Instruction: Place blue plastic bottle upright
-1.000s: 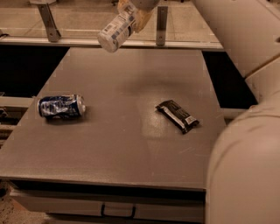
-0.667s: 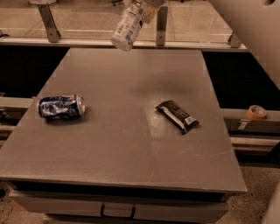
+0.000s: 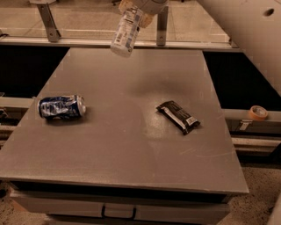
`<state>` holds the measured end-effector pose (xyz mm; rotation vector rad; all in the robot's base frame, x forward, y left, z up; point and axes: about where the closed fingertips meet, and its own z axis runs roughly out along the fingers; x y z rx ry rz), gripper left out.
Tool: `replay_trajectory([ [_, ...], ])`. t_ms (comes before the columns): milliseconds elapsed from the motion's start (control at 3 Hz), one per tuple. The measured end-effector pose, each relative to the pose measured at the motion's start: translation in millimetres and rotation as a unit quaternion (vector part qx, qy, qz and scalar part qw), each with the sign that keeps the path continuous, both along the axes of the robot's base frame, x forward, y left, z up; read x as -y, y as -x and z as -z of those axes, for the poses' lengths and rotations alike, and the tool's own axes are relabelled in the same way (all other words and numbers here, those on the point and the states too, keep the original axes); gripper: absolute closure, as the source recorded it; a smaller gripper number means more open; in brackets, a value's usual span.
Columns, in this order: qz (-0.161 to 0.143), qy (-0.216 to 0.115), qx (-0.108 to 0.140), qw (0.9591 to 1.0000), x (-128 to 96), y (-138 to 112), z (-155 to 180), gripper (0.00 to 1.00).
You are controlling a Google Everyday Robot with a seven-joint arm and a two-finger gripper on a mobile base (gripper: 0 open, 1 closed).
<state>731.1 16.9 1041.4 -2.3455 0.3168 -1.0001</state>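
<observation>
- Hanging tilted in the air over the far side of the surface (image 3: 131, 145), the blue plastic bottle (image 3: 126, 31) touched nothing
- gripper (image 3: 138, 9) was clamped on its upper end, probably so it could be swung vertical before setting down

Robot test lab, plain grey table (image 3: 131, 176), metal railing (image 3: 48, 22), tape roll (image 3: 257, 112), hand (image 3: 137, 11) gripping bottle (image 3: 126, 31) at top
</observation>
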Motion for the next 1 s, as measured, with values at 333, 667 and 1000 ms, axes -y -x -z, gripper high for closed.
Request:
replay_trajectory([
  [333, -0.06, -0.035, 0.023, 0.9973, -11, 9, 5, 1.0],
  [667, -0.1, -0.096, 0.082, 0.987, 0, 13, -1, 1.0],
  [1000, -0.102, -0.135, 0.151, 0.9739, 39, 10, -7, 1.0],
])
